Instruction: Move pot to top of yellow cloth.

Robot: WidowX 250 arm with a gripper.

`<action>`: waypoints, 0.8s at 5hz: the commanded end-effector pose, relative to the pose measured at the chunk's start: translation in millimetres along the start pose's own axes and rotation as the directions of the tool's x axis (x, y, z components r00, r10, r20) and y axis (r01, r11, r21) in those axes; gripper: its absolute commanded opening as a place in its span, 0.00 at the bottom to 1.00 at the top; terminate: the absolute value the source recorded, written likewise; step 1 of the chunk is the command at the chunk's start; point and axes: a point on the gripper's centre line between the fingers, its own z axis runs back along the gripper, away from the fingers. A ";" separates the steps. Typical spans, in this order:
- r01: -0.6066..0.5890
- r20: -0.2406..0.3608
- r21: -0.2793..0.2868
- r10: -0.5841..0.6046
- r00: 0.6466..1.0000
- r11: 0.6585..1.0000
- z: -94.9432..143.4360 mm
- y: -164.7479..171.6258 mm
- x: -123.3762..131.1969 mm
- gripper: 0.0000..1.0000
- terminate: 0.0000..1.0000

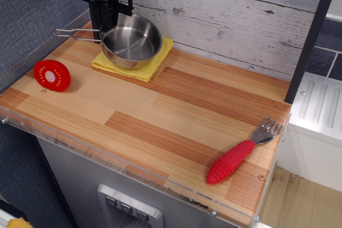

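Pot (131, 41) at yellow cloth (140, 63), upper left; wire handle pointing left. Gripper (105, 22) at handle base, closure indiscernible.

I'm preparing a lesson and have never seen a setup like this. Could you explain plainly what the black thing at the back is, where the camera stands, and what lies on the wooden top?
The camera looks down from above and in front of a wooden counter. The black thing is the robot arm's gripper, standing at the rim of a steel pot, handle side. Whether it grips the pot cannot be told. The pot is at a yellow cloth. Also there: a red disc at the left and a red-handled fork at the right.
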 end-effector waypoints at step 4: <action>-0.017 0.202 0.021 0.012 0.979 1.000 96.6 -21.4 -24.5 1.00 0.00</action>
